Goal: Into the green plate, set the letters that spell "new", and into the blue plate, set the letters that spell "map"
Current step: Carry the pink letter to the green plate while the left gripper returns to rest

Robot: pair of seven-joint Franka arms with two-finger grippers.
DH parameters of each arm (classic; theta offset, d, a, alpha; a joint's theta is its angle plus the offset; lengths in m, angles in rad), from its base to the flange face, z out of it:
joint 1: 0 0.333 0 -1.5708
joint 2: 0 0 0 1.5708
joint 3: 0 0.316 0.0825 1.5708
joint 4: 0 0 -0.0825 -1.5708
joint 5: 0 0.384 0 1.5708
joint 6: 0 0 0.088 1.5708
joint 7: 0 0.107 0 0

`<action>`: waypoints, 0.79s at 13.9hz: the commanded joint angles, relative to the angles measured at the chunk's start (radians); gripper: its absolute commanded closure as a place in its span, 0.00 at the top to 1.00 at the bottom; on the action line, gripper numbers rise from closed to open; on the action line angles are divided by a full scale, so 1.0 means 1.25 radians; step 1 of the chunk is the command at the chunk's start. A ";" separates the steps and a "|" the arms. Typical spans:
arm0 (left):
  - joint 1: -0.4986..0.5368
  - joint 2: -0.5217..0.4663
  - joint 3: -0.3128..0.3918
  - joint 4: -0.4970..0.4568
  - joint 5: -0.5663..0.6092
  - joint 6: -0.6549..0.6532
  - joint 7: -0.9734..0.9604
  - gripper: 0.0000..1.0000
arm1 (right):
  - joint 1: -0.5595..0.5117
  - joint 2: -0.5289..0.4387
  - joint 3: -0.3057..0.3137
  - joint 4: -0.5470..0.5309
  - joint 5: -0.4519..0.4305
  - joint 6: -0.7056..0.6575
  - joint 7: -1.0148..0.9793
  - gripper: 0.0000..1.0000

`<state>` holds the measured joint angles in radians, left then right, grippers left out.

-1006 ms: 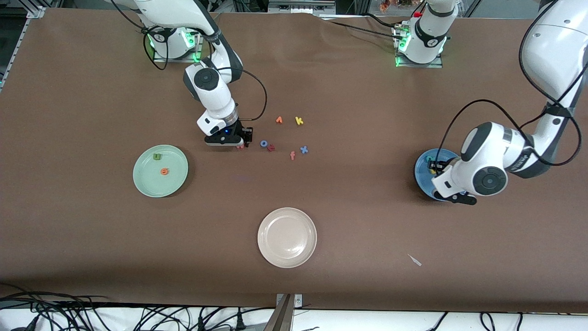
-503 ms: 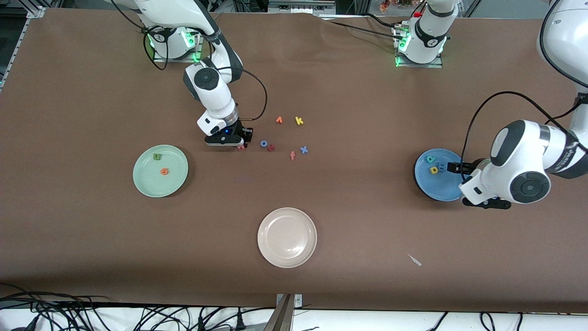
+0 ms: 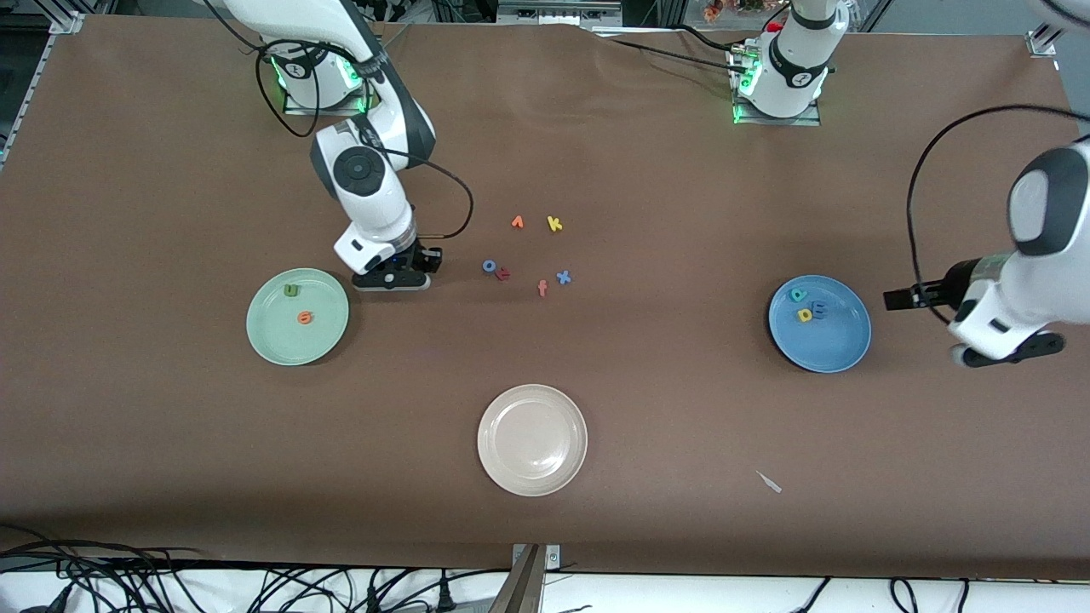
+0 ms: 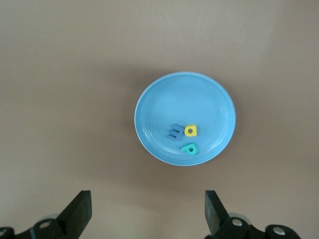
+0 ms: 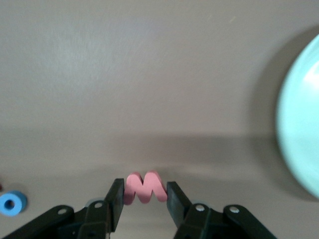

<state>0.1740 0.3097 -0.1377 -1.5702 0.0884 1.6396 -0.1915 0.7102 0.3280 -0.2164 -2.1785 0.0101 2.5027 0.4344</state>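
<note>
Right gripper, above the table beside the green plate, clasps the pink "w". Left gripper, fingers spread and empty, hangs above the table's left-arm end; "m", "a", "p" lie in the blue plate.

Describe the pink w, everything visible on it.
The pinkish-red "w" is a small, thick letter that looks like matte foam, with rounded lobes. It sits clamped between the two black fingers of the right tool, one pressing on each side, held up off the brown table between the loose letters and the green plate. In the front view the tool hides it. Nothing else touches it.
</note>
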 commanded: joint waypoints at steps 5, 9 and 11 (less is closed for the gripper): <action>-0.047 -0.237 0.028 -0.111 -0.056 0.011 0.011 1.00 | 0.004 -0.062 -0.181 0.087 -0.004 -0.215 -0.326 0.13; -0.066 -0.268 0.027 -0.106 -0.105 -0.038 0.008 1.00 | 0.001 -0.062 -0.236 0.070 0.004 -0.204 -0.398 0.23; -0.075 -0.278 0.029 -0.105 -0.106 -0.061 0.012 1.00 | 0.000 -0.062 -0.237 0.062 0.013 -0.199 -0.398 0.55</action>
<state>0.1012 -0.0038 -0.1193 -1.6790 -0.0167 1.5849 -0.1917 0.7024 0.2595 -0.5089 -2.0834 0.0107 2.2502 -0.0475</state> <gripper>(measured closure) 0.000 0.581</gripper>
